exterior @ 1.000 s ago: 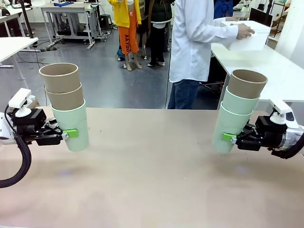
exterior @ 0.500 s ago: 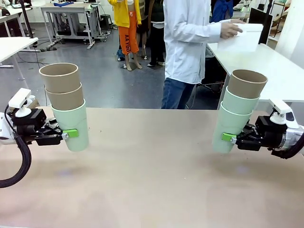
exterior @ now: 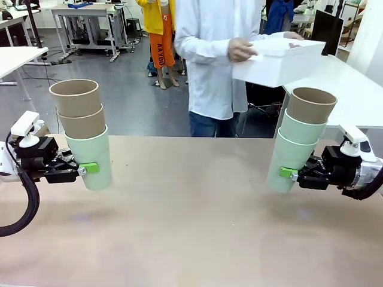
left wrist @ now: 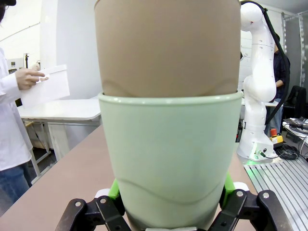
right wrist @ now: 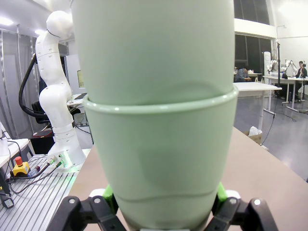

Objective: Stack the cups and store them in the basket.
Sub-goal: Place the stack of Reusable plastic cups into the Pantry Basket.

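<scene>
Left side. My left gripper [exterior: 90, 169] is pinching the bottom green cup [exterior: 94, 156] of the left stack low on its wall. In the left wrist view the green pads [left wrist: 114, 188] press on either side of it. Two brown cups [exterior: 75, 97] are nested above, and the stack leans with its top to the left. It appears to hang clear of the table [exterior: 191, 227].

- Risk: the hold is on the lowest cup alone. The upper two sit in by friction, so a quick swing or more tilt could shake them loose.

Middle, far side. The person's hands [exterior: 240, 50] hold the white basket [exterior: 281, 64] in the air, right of centre beyond the far edge. It is not yet set down.

- Risk: with no fixed target, reaching now could hit the basket rim or the hands, or drop cups short of it.

Right side. My right gripper [exterior: 290, 173] is clamped on the bottom green cup [exterior: 286, 160] of the right stack, with a second green cup [exterior: 302, 128] and one brown cup [exterior: 311, 105] above. This stack leans with its top to the right.

- Risk: the same low grip under a tall load. The wall is smooth and tapered, so it could slip through the pads.
- Risk: both arms heading for one basket could knock the two stacks together.
</scene>
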{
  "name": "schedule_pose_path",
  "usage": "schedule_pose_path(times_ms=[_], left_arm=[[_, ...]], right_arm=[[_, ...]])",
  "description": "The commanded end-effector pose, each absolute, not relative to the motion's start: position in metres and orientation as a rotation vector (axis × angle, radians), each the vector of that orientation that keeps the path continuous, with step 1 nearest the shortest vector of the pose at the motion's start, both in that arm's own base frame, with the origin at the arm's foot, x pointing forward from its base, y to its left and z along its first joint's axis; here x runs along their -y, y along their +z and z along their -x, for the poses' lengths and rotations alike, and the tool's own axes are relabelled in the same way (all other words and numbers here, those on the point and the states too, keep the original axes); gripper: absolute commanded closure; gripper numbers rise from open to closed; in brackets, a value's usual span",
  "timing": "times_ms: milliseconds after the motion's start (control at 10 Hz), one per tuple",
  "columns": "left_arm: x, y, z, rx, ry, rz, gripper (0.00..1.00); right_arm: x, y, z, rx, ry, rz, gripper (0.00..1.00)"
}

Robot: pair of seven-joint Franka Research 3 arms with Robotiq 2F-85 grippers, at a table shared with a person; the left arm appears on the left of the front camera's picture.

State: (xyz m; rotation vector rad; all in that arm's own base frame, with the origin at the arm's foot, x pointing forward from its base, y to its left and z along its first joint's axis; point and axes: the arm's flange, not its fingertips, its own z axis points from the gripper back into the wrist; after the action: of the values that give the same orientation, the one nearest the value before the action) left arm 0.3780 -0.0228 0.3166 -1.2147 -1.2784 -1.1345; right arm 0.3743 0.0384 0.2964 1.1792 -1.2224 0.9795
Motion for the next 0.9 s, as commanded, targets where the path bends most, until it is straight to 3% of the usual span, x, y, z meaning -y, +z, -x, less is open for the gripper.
schedule_pose_path(times_ms=[0, 800], left_arm=[[0.0235, 0.3218, -0.378, 1.284, -1.137, 1.22, 0.15], [0.0235, 0.3218, -0.378, 1.284, -1.137, 1.22, 0.15]], right_arm=[[-0.0385, 0.3009, -0.3753, 1.236, 0.983, -1.173, 0.15], [-0.0385, 0.3009, -0.3753, 1.236, 0.983, -1.173, 0.15]])
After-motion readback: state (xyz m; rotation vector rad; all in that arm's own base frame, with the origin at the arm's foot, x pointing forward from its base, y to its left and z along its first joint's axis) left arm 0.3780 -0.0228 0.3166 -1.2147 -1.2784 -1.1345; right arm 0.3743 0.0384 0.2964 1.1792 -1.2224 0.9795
